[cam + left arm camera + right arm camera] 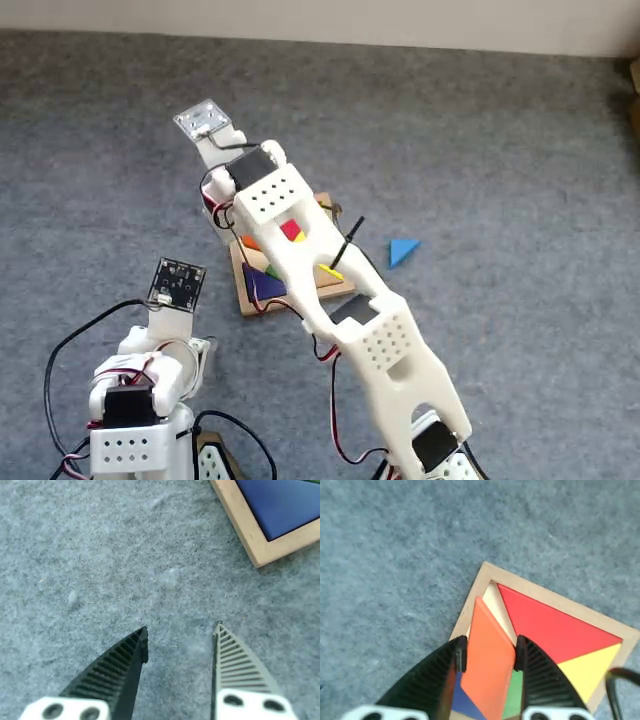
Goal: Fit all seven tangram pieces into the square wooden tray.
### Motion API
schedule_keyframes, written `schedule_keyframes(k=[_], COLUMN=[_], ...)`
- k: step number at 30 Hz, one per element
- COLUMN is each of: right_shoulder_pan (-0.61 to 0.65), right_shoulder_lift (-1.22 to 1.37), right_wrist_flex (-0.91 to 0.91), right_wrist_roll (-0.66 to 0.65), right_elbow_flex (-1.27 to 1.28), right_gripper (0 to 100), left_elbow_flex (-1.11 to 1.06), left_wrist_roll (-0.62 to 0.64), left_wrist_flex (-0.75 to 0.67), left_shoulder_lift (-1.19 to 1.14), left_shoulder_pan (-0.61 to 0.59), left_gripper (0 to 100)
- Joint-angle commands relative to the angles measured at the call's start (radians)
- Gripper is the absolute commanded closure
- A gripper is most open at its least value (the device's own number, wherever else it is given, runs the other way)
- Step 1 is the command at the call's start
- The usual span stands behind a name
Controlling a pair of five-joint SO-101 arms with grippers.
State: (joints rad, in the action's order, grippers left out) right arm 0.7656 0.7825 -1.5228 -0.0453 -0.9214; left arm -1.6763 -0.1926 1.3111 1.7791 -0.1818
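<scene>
While gripped, orange piece (pixel 487 660): between right jaws, touching both, over a tray (pixel 473 592) corner.
Left jaws: spread, empty, above worktop (pixel 100 555) near tray.

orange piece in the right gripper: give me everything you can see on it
The orange piece is a flat, smooth, four-sided slab, plastic-looking. The right gripper is shut on its two long edges. It hangs over a corner of the wooden tray, apparently not seated, with a bare slot between it and the red triangle.
</scene>
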Motion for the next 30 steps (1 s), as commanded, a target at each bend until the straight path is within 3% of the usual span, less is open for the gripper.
schedule_keyframes(k=[1, 6, 13, 18, 21, 26, 30], right_shoulder_pan=[-0.002, 0.025, 0.021, 0.004, -0.041, -0.122, -0.119], right_shoulder_lift=[-0.019, 0.038, 0.068, 0.039, 0.019, 0.039, 0.073], right_wrist_flex=[-0.027, 0.018, 0.008, -0.128, -0.234, -0.24, -0.24], right_wrist_roll=[0.011, 0.011, 0.011, 0.003, 0.003, 0.0, 0.0], right_elbow_flex=[-0.088, -0.064, -0.064, -0.179, -0.305, -0.375, -0.3], right_gripper=[86.4, 85.6, 76.9, 77.1, 81.9, 99.8, 99.4], left_elbow_flex=[-0.019, -0.019, -0.019, -0.019, -0.019, -0.019, -0.019], left_wrist_roll=[0.006, 0.006, 0.006, 0.006, 0.006, 0.006, 0.006], left_wrist_flex=[0.006, 0.006, 0.006, 0.006, 0.006, 0.006, 0.006], left_shoulder_lift=[0.042, 0.042, 0.042, 0.042, 0.042, 0.042, 0.042], left_shoulder_pan=[-0.005, -0.005, -0.005, -0.005, -0.005, -0.005, -0.005], left_gripper=[79, 79, 79, 79, 79, 79, 79])
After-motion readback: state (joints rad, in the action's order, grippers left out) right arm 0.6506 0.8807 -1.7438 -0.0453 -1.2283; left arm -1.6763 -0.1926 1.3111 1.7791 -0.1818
